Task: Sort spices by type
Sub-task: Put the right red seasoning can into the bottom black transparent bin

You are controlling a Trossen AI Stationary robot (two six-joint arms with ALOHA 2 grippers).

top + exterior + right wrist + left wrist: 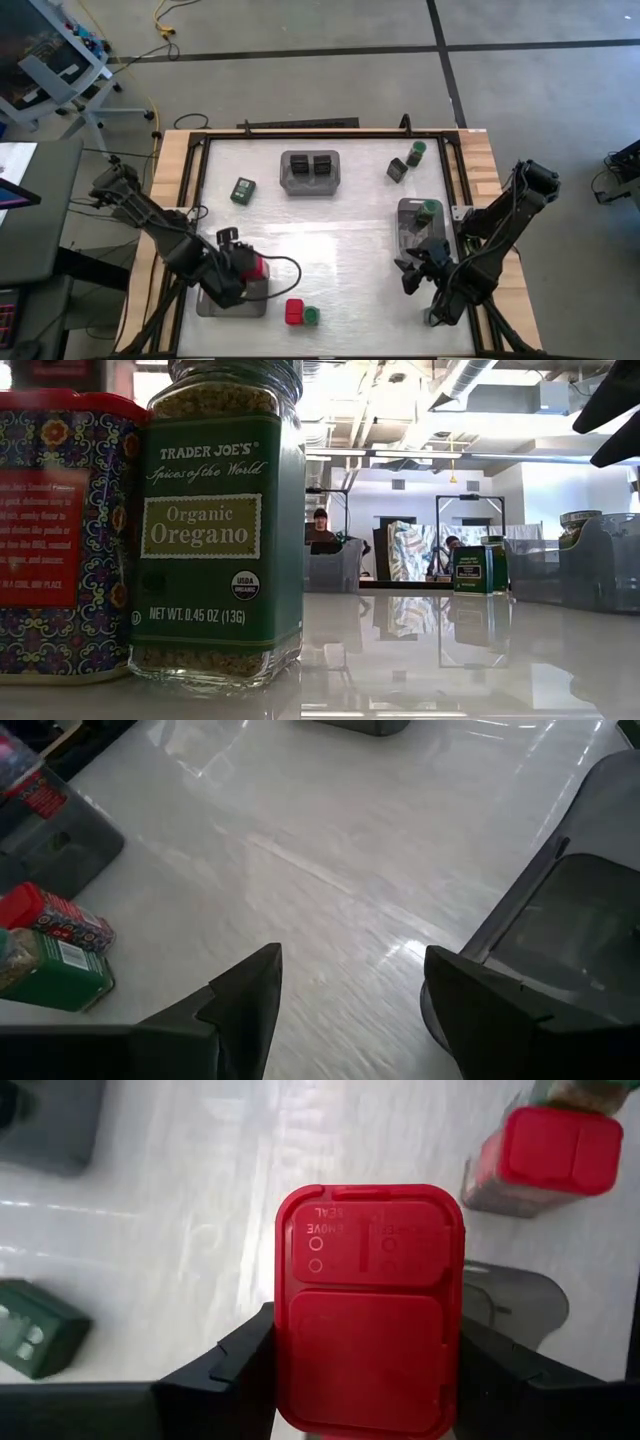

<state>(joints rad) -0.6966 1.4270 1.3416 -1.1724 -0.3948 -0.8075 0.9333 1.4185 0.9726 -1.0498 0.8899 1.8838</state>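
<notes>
Honestly, with my left gripper [365, 1370] clamped on a red spice box [368, 1305] over the near-left grey tray [205, 303] and the right gripper [350, 1010] idle and partly open, I judged an off-centre release could tip it out.

Table [330, 240]: white top, wooden edges. Far middle: grey tray [310, 172] with two black cubes. Left of it: green box [242, 190], alone. Far right: green-lidded jar [416, 152] just beside a dark container [397, 170]. Right: tray [417, 228] holding a green-lidded jar [429, 210]; right gripper [418, 268] beside it, fingers apart. Near left: left gripper [247, 268] clamped on a red box [259, 268] over a grey tray [232, 300]. Near middle: red box [294, 312] touching a green-lidded jar [311, 316].
</notes>
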